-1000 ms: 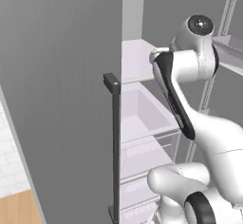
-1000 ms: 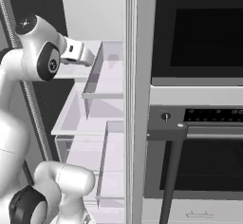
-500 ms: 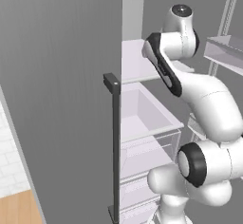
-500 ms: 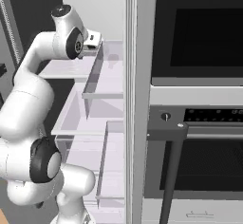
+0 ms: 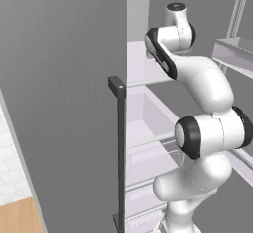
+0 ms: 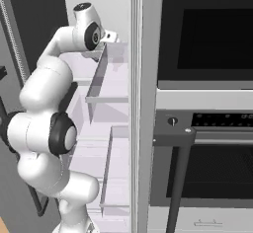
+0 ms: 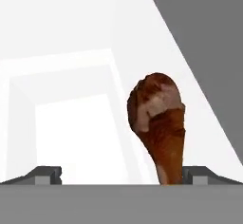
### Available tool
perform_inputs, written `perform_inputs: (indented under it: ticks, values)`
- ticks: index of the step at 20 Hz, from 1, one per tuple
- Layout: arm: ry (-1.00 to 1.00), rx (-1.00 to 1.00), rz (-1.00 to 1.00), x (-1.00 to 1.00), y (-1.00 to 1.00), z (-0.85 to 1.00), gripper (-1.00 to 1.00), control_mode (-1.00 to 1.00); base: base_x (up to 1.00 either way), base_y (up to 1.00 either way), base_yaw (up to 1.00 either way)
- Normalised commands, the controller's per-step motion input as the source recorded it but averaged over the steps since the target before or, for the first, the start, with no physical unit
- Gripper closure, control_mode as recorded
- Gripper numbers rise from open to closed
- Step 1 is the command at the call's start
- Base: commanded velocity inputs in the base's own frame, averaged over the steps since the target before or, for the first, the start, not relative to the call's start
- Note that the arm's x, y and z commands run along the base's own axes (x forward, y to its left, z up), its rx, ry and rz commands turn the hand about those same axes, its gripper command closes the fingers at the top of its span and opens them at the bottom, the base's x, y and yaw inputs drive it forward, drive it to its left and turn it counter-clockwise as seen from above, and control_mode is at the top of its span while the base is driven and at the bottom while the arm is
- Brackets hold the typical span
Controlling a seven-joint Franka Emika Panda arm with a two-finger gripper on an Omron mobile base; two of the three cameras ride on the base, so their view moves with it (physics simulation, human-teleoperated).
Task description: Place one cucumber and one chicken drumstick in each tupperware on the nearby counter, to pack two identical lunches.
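Note:
A brown chicken drumstick (image 7: 159, 123) lies on a white fridge shelf (image 7: 71, 137) in the hand view, its thin end toward the camera. My gripper (image 7: 124, 175) is open, with the drumstick's thin end between the fingertips, close to the right fingertip (image 7: 201, 173) and far from the left one. The arm (image 5: 197, 79) reaches up into the open fridge at upper-shelf height, and its hand (image 6: 109, 36) shows beside the door shelves. The cucumber, the tupperware and the counter are out of view.
The grey fridge door (image 5: 59, 94) with a dark bar handle (image 5: 118, 143) stands open on the left. Clear drawers (image 5: 148, 123) sit below the shelf. Clear door shelves (image 6: 106, 79) hang beside the arm. A black wall oven (image 6: 207, 44) with a bar handle (image 6: 173, 138) is on the right.
The arm has swung up and deeper into the fridge, carrying the hand to the upper shelf. The jaws have stayed open.

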Motion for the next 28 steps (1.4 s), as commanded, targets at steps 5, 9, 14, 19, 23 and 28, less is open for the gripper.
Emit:
perform_inputs:
  ticks: [5,9,14,19,23,28]
  values:
    - [0.02,0.0,0.0,0.56,-0.36,-0.24,-1.0,-1.0,0.0,0.0,0.0]
    - [0.02,0.0,0.0,0.32,-0.16,-0.13,-1.0,-1.0,0.0,0.0,0.0]
    - [0.0,0.0,0.0,0.37,-0.22,-0.28,-1.0,-1.0,0.0,0.0,0.0]
    - [0.0,0.0,0.0,-0.02,-0.39,-0.33,-1.0,-1.0,0.0,0.0,0.0]
    - [-0.01,0.02,0.0,-0.04,-0.31,-0.06,-1.0,-1.0,0.0,0.0,0.0]
    - [-0.04,0.02,0.0,-0.2,-0.2,0.0,-1.0,-1.0,0.0,0.0,0.0]
